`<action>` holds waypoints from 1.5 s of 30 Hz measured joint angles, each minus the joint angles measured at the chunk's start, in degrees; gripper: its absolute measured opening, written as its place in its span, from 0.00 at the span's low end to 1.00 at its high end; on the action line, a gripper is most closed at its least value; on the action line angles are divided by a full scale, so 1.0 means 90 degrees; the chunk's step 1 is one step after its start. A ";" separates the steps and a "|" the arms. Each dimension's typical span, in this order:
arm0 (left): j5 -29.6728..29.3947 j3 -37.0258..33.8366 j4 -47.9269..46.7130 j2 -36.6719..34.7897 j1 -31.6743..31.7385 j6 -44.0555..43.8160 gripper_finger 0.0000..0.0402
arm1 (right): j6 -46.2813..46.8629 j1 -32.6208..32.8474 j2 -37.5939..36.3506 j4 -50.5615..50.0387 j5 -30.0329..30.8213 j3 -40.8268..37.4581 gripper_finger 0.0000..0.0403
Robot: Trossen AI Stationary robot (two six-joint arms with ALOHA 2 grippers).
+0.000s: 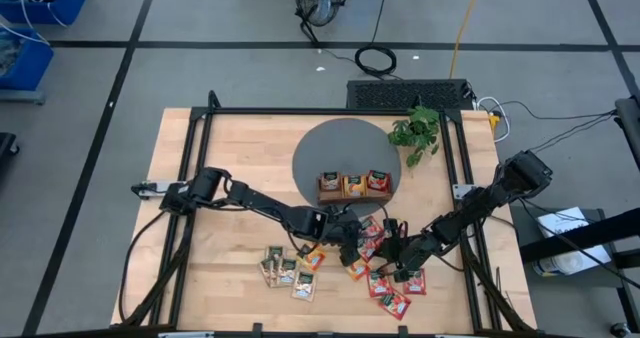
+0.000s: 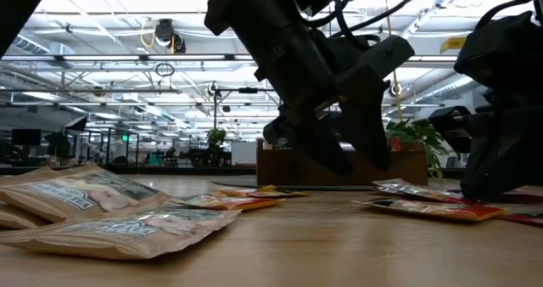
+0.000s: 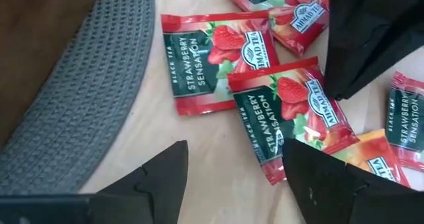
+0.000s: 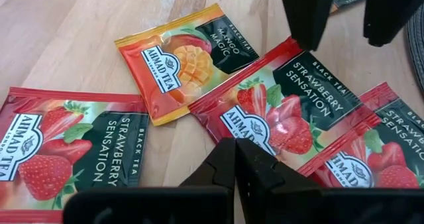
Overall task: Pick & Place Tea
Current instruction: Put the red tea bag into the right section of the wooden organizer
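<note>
Left gripper [image 1: 352,246] fingers part open — strawberry sachet [image 3: 291,118] flat between them on worktop [image 1: 230,178]; right gripper [image 4: 235,159] shut, empty.

Bright overhead light, blurred foreground

Your left fingers [image 3: 301,184] straddle strawberry sachet [image 3: 291,118] lying flat on bench [image 1: 230,168]; second strawberry sachet [image 3: 215,61] just beyond, its corner under the first. Round mat [image 3: 79,98] edge lies off to one side of your fingers. Mango sachet [image 4: 185,58] lies beyond your right fingers [image 4: 235,164], strawberry sachets either side.
</note>
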 joint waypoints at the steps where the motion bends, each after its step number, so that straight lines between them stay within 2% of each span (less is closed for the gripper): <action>1: 0.0005 0.0006 0.0059 0.0056 -0.0004 -0.0042 0.61 | 0.0000 0.0001 0.0000 0.0000 -0.0002 0.0000 0.00; 8: 0.0461 0.0011 0.0483 0.0306 -0.0001 -0.0152 0.61 | 0.0043 0.0001 0.0007 0.0058 -0.0032 -0.0078 0.00; 19: 0.0693 0.0008 0.0767 0.0349 -0.0011 0.0129 0.60 | 0.0211 -0.0001 0.0010 0.0187 -0.0041 -0.0270 0.00; 23: 0.0896 0.0002 0.0850 0.0354 -0.0032 0.0294 0.46 | 0.0206 -0.0001 0.0010 0.0189 -0.0041 -0.0270 0.00; 29: 0.0933 -0.0005 0.0948 0.0361 -0.0085 0.0765 0.11 | 0.0186 -0.0001 0.0010 0.0233 -0.0041 -0.0272 0.00; 31: 0.0923 -0.0005 0.0967 0.0361 -0.0105 0.0949 0.03 | 0.0168 -0.0001 0.0010 0.0245 -0.0041 -0.0272 0.00; 36: 0.0889 -0.0003 0.0950 0.0342 -0.0137 0.1260 0.03 | -0.0005 -0.0001 0.0010 0.0373 0.0056 -0.0274 0.00; 40: 0.0807 -0.0006 0.0766 0.0145 -0.0193 0.1567 0.01 | -0.0595 0.0007 0.0004 0.0948 0.0324 -0.0277 0.00; 45: 0.0085 -0.0003 0.0254 -0.0342 -0.0369 0.2349 0.02 | -0.0936 0.0079 -0.0390 0.1046 0.0433 -0.0250 0.00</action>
